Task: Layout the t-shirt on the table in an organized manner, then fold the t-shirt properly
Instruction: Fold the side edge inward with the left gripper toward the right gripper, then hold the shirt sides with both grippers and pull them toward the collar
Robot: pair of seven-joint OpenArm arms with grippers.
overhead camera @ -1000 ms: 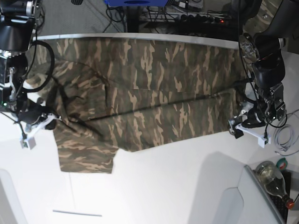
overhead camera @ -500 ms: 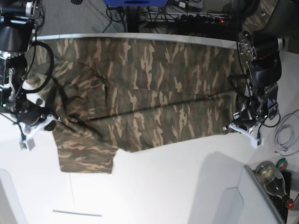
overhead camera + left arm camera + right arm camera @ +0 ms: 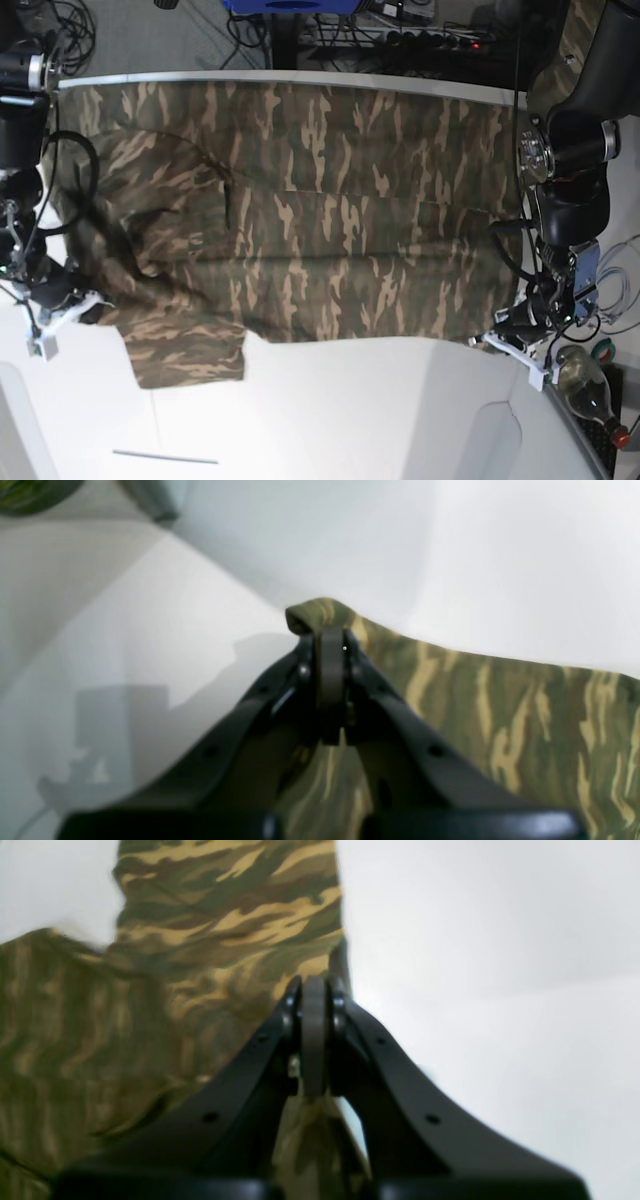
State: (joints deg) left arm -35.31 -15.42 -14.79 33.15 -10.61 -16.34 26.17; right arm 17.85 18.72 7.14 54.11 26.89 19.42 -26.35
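The camouflage t-shirt (image 3: 320, 230) lies spread wide across the white table (image 3: 350, 410), its sleeve (image 3: 190, 350) pointing toward the near side. At the right of the base view my left gripper (image 3: 515, 345) is shut on the shirt's near corner. In the left wrist view a small fold of cloth (image 3: 320, 614) sticks out past the closed left gripper (image 3: 330, 640). My right gripper (image 3: 60, 318) sits at the shirt's left edge beside the sleeve. The right wrist view shows the right gripper (image 3: 314, 985) shut with camouflage cloth (image 3: 210, 940) running under and between its fingers.
A glass bottle (image 3: 585, 385) and a roll of tape (image 3: 605, 350) lie at the right near corner, with loose white cables (image 3: 620, 285) beside them. Raised white panels (image 3: 500, 440) border the near side. Cables and a power strip (image 3: 420, 38) lie beyond the far edge.
The left gripper has closed on the shirt's corner. Both grippers have moved toward the table's near side, pulling the shirt's near edge with them and flattening the cloth.
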